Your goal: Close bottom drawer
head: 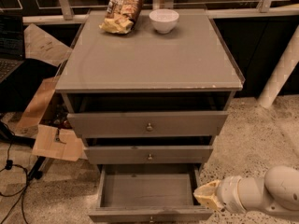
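The gripper (205, 197), its fingers shut, hangs low just right of the open bottom drawer (148, 190), nothing between them, two more drawers (148, 124) above-left, chip bag (122, 10) and bowl (163, 20) higher, cardboard (56, 143) far left.

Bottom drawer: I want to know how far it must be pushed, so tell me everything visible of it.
The bottom drawer looks like grey painted wood, lowest of three in the cabinet, pulled well out and level. Its inside holds nothing. The front panel runs along the picture's lower edge, its knob partly in view. The gripper is beside its right wall; contact cannot be told.
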